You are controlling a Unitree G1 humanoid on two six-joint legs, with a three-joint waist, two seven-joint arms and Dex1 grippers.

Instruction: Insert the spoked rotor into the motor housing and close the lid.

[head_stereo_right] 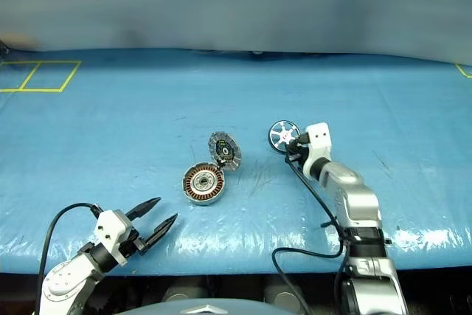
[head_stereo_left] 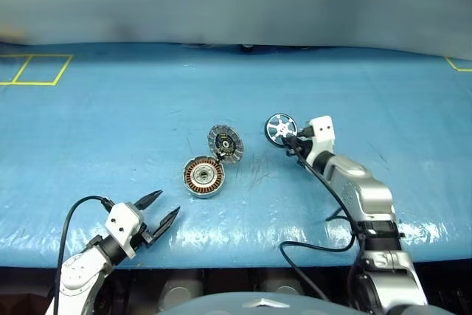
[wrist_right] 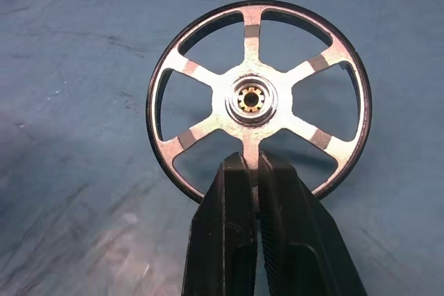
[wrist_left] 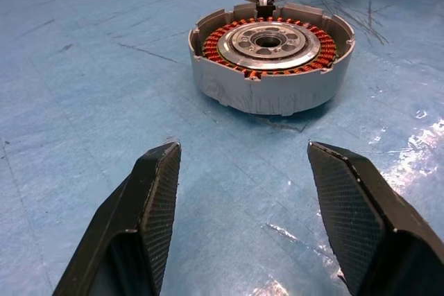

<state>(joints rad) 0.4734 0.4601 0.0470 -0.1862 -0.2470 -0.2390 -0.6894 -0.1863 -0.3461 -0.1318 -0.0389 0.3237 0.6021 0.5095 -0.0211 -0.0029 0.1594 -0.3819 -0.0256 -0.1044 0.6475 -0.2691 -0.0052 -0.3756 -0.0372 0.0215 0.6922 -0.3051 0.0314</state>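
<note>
The spoked rotor [wrist_right: 258, 100], black-rimmed with silver spokes, stands on edge above the blue table, and my right gripper [wrist_right: 250, 171] is shut on its lower spoke. In the head views the rotor [head_stereo_left: 281, 128] is held to the right of the motor housing [head_stereo_left: 203, 176], apart from it. The housing [wrist_left: 270, 57] lies open on the table with copper windings and a silver hub showing. Its lid [head_stereo_left: 225, 142] stands tilted up at the housing's far edge, ribbed face showing. My left gripper [head_stereo_left: 162, 209] is open near the table's front edge, short of the housing, with nothing between its fingers.
The blue sheet [head_stereo_left: 110, 130] covers the whole table. Yellow tape squares [head_stereo_left: 33, 69] mark the far left and another yellow mark [head_stereo_left: 459, 65] sits at the far right. A black cable [head_stereo_left: 324, 245] loops from my right arm over the table's front edge.
</note>
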